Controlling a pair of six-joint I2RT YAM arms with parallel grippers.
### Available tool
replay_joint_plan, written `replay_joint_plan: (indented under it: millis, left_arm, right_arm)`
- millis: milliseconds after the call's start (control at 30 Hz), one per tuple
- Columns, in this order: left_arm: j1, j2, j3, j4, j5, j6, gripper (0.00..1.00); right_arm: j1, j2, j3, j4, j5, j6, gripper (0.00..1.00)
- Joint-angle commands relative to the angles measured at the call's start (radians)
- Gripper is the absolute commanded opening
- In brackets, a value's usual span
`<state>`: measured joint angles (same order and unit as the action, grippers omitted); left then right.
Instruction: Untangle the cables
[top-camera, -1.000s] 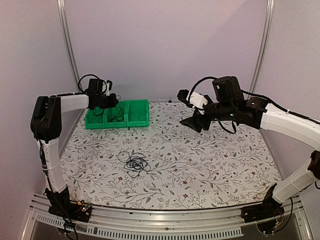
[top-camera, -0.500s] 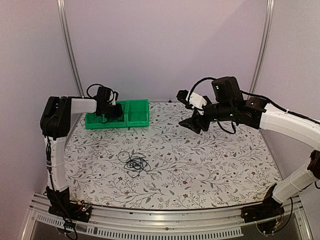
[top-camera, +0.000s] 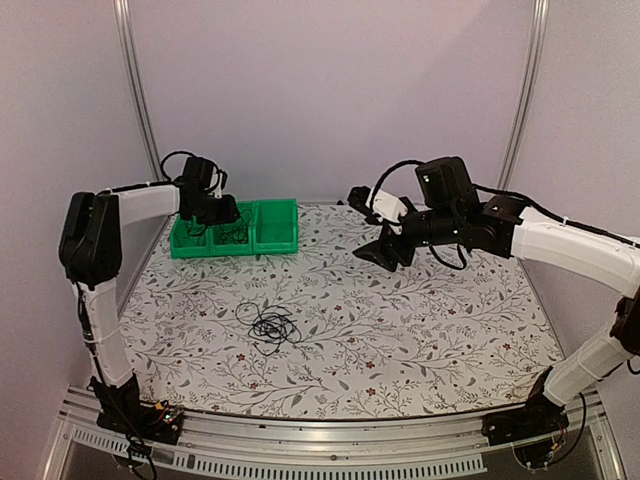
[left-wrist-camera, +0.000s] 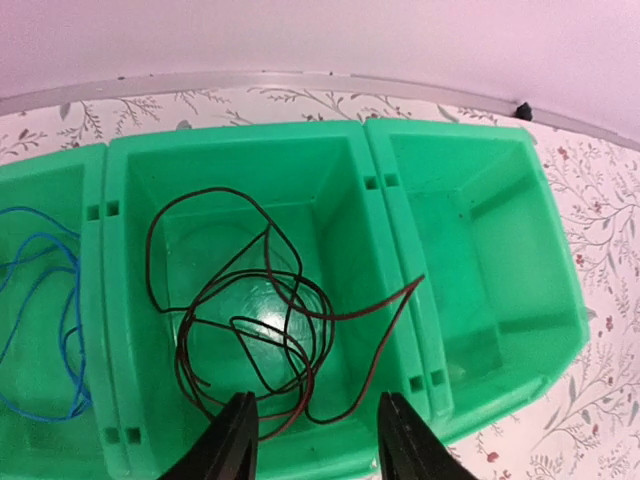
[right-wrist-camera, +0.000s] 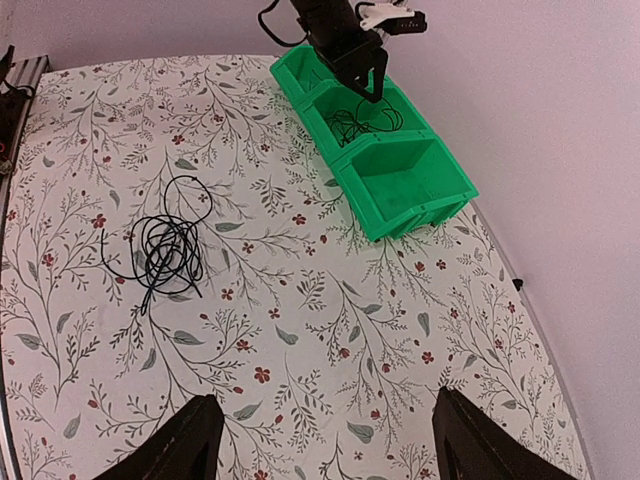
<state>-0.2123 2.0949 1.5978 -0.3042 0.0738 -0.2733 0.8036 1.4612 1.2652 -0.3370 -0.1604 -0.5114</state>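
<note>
The bundle (right-wrist-camera: 165, 245) lies on the table (right-wrist-camera: 350, 330) below the right gripper (right-wrist-camera: 325, 440) and off to one side, well apart from both tools. It looks light, limp and springy: thin wires that likely slide through a loose pinch and drag their neighbours along. The best hold is probably a single outer loop or a free end, not the knotted middle. The right gripper hangs spread wide with nothing between its fingers. The left gripper (left-wrist-camera: 318, 445) has its jaws parted and empty over the bin (left-wrist-camera: 362, 135), a dark wire (left-wrist-camera: 296, 320) coiled right beneath it and a blue wire (left-wrist-camera: 68, 330) one compartment over. Nothing stands between the right gripper and the bundle; the bin walls are only the left's concern.
</note>
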Motion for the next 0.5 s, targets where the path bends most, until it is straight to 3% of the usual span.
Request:
replay_joint_plan:
  millis: [0, 200, 467]
  left_arm:
    - [-0.007, -0.232, -0.092, -0.032, -0.012, 0.049, 0.44]
    - [-0.011, -0.487, -0.283, -0.038, 0.108, 0.127, 0.49]
    - [-0.142, -0.763, -0.632, -0.003, 0.274, 0.122, 0.49]
  right_arm:
    - [-0.006, 0.037, 0.035, 0.003, -0.051, 0.0, 0.76]
    - [-0.005, 0.149, 0.065, -0.005, -0.13, -0.051, 0.74]
    - [0.007, 0.409, 0.289, -0.166, -0.34, -0.06, 0.57]
